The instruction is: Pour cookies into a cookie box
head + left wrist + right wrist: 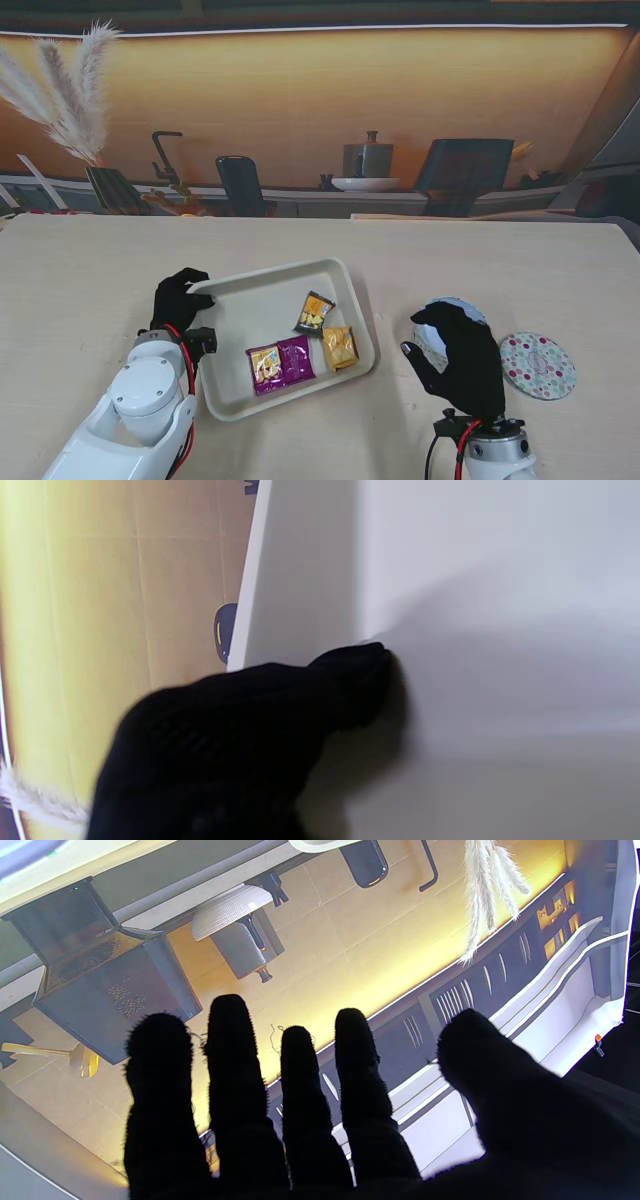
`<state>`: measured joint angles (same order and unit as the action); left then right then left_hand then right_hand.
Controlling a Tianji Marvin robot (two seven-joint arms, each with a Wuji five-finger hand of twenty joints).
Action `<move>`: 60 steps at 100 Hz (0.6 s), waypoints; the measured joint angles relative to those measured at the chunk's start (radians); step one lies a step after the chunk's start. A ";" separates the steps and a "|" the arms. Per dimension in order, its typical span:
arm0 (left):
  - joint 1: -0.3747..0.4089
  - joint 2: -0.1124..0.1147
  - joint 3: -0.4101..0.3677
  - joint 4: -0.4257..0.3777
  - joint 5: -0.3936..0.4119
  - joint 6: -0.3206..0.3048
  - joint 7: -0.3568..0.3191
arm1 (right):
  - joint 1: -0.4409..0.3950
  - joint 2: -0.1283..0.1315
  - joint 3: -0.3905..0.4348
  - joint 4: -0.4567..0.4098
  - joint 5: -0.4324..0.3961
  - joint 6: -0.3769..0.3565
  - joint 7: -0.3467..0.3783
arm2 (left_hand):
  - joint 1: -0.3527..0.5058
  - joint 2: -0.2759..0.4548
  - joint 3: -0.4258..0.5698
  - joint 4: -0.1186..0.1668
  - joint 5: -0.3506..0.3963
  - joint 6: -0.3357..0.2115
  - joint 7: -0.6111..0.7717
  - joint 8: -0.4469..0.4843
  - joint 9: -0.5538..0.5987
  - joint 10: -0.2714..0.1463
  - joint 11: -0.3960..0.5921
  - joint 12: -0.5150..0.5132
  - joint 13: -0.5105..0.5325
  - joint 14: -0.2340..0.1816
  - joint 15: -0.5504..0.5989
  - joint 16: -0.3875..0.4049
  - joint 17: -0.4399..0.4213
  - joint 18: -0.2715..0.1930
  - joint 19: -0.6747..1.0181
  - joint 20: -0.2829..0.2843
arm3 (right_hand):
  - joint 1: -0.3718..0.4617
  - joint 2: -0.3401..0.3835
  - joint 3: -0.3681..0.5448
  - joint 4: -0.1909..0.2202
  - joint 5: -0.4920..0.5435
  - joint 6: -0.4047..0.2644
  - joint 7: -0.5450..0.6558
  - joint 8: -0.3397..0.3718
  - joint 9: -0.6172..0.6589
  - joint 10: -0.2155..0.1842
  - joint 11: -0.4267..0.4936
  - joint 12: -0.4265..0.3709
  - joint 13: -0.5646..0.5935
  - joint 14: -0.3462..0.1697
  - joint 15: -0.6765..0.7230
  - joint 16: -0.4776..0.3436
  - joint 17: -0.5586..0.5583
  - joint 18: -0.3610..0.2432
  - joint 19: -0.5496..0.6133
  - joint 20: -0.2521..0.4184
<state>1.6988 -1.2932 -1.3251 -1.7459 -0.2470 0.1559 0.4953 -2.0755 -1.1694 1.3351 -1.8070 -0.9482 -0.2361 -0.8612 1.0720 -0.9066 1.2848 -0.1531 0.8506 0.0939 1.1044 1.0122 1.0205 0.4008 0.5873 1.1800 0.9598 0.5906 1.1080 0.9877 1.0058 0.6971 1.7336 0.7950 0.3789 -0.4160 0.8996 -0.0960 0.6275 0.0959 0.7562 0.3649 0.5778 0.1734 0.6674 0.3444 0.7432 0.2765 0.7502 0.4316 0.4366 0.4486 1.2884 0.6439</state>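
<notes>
Cookies lie in a shallow white tray (345, 275) with rounded corners, sitting slightly askew on the pale wooden table (90, 270), left of centre. Three wrapped packets are visible: a purple packet (281, 364) with a yellow picture panel lying nearest me, an orange packet (340, 347) just to its right, and a smaller dark packet (314, 312) with yellow print a little farther away. All three rest toward the near right part of the tray floor, close together; the purple and orange ones look nearly touching.

The left hand (178, 296), in a black glove, is at the tray's far left corner with fingers curled over the rim. In the left wrist view a black fingertip (357, 680) presses against the white inner wall, so the hand appears to be gripping the tray's edge, though the thumb's position under the rim is hidden.

The right hand (462, 355) hovers to the right of the tray, fingers spread and holding nothing; the right wrist view shows its four fingers (235, 1065) and thumb apart. Beneath it sits a round pale cookie box (440, 310), mostly covered by the hand. Just to its right, flat on the table, lies a round lid (538, 365) patterned with coloured dots.
</notes>
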 measured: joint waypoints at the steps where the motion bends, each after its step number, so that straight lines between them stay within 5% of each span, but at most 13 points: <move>1: 0.000 0.000 0.000 -0.001 -0.001 0.000 0.003 | 0.000 0.000 0.000 0.000 0.000 0.000 0.000 | 0.000 0.000 0.000 0.000 0.000 0.000 0.000 0.000 0.000 0.000 0.000 0.000 0.000 0.001 0.000 0.000 0.000 0.000 0.001 0.000 | 0.000 0.000 0.000 0.000 0.000 0.000 0.000 0.000 0.000 0.000 0.000 0.000 0.000 0.000 0.000 0.000 0.000 0.000 0.000 0.000; 60: -0.043 -0.022 0.087 -0.064 -0.008 0.006 0.113 | -0.030 -0.004 0.027 -0.011 -0.010 -0.005 -0.042 | -0.004 0.000 0.007 -0.001 0.000 0.000 0.001 0.000 0.004 0.000 0.000 0.000 0.003 0.002 0.000 -0.020 0.001 0.001 0.015 0.002 | 0.000 0.000 0.000 0.000 0.000 0.000 0.000 0.000 0.000 0.000 0.000 0.000 0.000 0.000 0.000 0.000 0.000 0.000 0.000 0.000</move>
<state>1.6562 -1.3154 -1.2378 -1.8097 -0.2554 0.1622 0.6088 -2.1052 -1.1737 1.3620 -1.8184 -0.9578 -0.2407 -0.9029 1.0679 -0.9070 1.2920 -0.1541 0.8506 0.0937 1.1052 1.0123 1.0245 0.4005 0.5873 1.1800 0.9625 0.5922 1.1080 0.9675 1.0071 0.6982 1.7484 0.7966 0.3789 -0.4160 0.8996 -0.0960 0.6276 0.0959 0.7562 0.3649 0.5778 0.1734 0.6674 0.3446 0.7432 0.2765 0.7501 0.4316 0.4365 0.4486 1.2883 0.6437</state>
